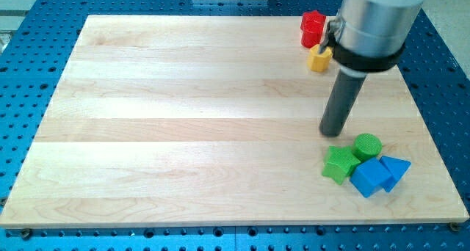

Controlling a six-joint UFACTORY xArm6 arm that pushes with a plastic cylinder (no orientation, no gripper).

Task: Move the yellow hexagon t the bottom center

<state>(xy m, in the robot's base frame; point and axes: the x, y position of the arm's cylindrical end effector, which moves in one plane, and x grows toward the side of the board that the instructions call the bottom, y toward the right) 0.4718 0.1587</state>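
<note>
You are looking at a bench (pixel 183 119) whose left and middle are lying bare. Going right, the yellow hexagon (pixel 319 59) is sitting near the view's top right, touching or just beside the red block (pixel 312 27), partly hidden by the arm. My tip (pixel 332 133) is resting well below it, just above the green star (pixel 340 165), green cylinder (pixel 367 145) and the two blue blocks (pixel 378 175). There are no jaws on this rod. You are risking dragging the red block along, or nudging the green pile.
</note>
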